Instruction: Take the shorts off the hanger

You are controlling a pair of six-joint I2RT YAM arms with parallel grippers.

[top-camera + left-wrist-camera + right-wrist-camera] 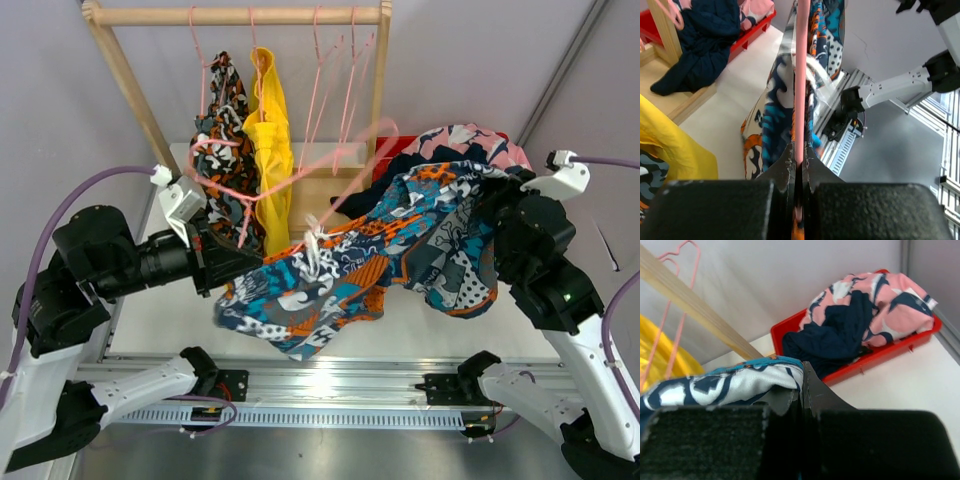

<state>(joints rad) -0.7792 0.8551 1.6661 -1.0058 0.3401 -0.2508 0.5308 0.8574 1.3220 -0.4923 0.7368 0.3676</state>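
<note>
Left gripper (799,152) pinches pink hanger (801,75), right gripper (802,385) clamps printed shorts (730,382) above white table (900,385), grey wall (480,60) behind.

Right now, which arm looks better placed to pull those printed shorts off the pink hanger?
Probably right: the right gripper is shut on the blue-orange-white shorts, and the red tray sits upright. The left gripper only clamps the pink hanger.

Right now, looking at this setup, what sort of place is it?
Probably a robotics lab bench, not a home closet: two robot arms mounted on an aluminium rail, a small wooden rack with pink hangers, and a red tray holding shorts.
</note>
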